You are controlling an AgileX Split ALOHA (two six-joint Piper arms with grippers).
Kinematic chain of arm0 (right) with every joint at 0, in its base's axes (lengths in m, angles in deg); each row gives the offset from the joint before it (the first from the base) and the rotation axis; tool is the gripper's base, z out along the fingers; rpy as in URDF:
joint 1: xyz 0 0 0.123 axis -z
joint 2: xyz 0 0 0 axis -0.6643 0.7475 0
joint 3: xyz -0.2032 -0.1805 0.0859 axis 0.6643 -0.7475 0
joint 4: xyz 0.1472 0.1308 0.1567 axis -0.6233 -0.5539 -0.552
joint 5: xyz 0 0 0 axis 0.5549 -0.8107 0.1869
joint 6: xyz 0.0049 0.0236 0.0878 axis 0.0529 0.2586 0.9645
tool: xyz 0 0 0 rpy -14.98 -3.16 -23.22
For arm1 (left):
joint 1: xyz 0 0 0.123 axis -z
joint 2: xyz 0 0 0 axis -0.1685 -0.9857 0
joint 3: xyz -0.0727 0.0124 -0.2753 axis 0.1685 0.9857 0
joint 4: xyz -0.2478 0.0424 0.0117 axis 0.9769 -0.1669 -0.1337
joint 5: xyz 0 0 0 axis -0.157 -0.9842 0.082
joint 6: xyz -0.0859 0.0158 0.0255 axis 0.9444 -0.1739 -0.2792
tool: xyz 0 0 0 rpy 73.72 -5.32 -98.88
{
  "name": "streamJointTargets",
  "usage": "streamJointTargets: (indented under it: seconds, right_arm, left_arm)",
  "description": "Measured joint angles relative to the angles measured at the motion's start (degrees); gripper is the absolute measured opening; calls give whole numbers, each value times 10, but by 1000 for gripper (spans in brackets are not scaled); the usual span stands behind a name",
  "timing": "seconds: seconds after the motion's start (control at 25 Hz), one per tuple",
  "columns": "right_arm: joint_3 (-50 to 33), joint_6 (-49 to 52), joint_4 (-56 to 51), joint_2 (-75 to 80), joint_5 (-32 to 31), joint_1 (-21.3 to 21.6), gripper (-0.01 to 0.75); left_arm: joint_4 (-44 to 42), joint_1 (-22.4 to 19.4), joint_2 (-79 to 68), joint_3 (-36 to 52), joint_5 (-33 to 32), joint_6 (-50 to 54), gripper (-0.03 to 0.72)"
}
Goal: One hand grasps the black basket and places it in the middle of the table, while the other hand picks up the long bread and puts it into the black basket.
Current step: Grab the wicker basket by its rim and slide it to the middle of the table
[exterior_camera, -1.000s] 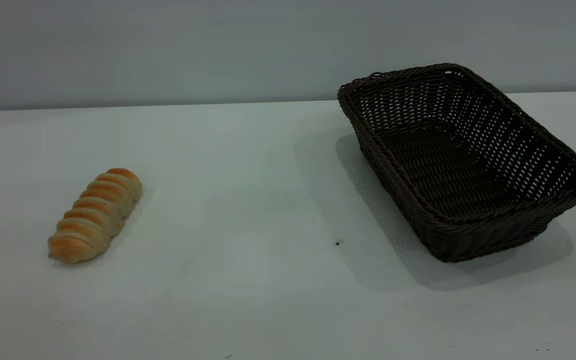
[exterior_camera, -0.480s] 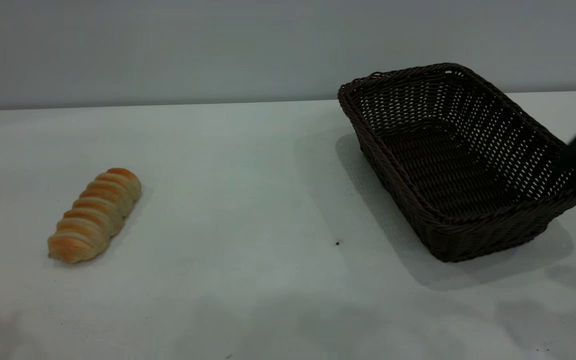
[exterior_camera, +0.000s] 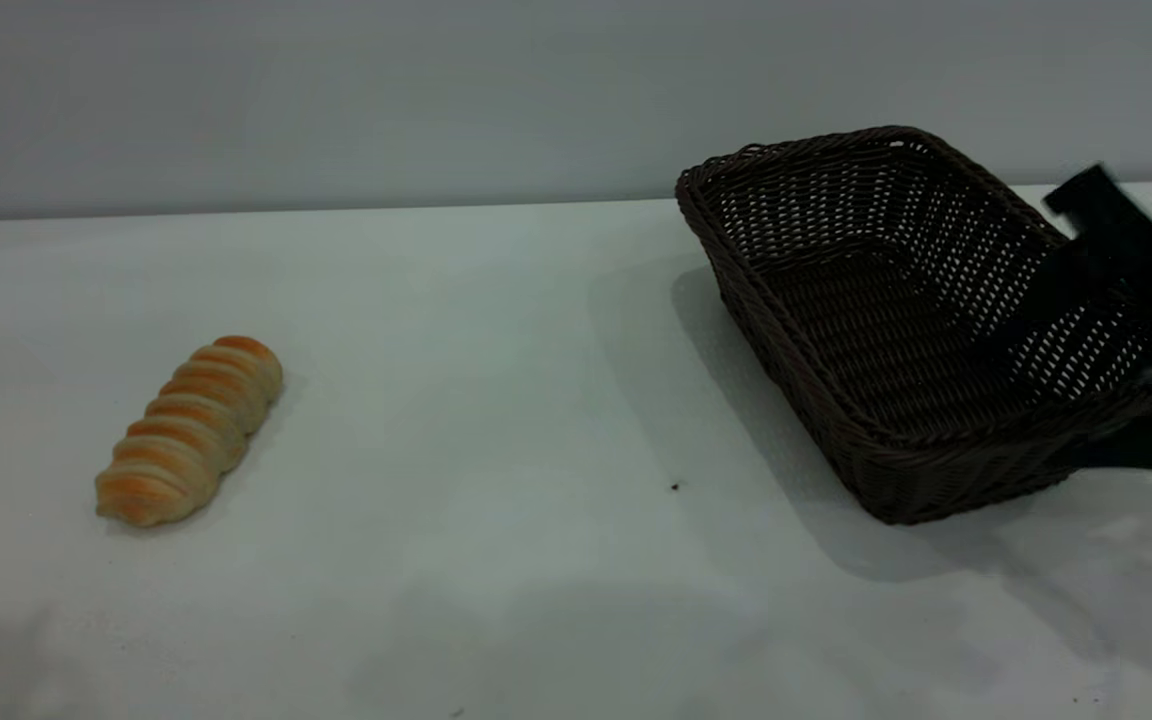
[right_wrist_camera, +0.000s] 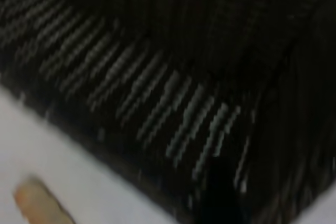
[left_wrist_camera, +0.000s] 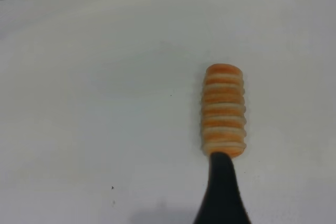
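Blurred, the right gripper (exterior_camera: 1086, 290) is at the black basket (exterior_camera: 896, 330) rim, its jaws open.

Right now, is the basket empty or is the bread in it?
Empty. The basket shows only bare weave inside; the bread lies on the table.

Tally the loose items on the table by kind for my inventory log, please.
Baskets: 1, the black basket at the right.
Breads: 1, the long bread at the left.
Total: 2 items on the table.
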Motion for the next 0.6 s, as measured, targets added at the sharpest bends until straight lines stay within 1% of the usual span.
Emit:
streamJointTargets:
  seconds: [0.08, 0.16, 0.24, 0.28, 0.32, 0.44, 0.48, 0.6]
  right_arm:
    - [7, -5, -45, 39, 1, 0, 582]
    - [19, -6, -85, 71, 2, 0, 557]
    - [36, -6, -97, 95, 9, 0, 493]
    - [44, -1, -102, 101, 14, 0, 448]
    - [49, 4, -104, 104, 18, 0, 377]
    - [53, 9, -105, 104, 20, 0, 118]
    - [53, 9, -105, 102, 20, 0, 93]
    - [59, -10, -83, 91, 21, 0, 94]
  left_arm:
    - [0, 0, 0, 0, 1, -1, 591]
    - [0, 0, 0, 0, 3, -2, 591]
    - [0, 0, 0, 0, 3, -2, 591]
    - [0, 0, 0, 0, 4, -2, 591]
    - [0, 0, 0, 0, 4, -2, 591]
    - [0, 0, 0, 0, 4, -2, 591]
    - [0, 0, 0, 0, 4, -2, 591]
    - [0, 0, 0, 0, 4, -2, 591]
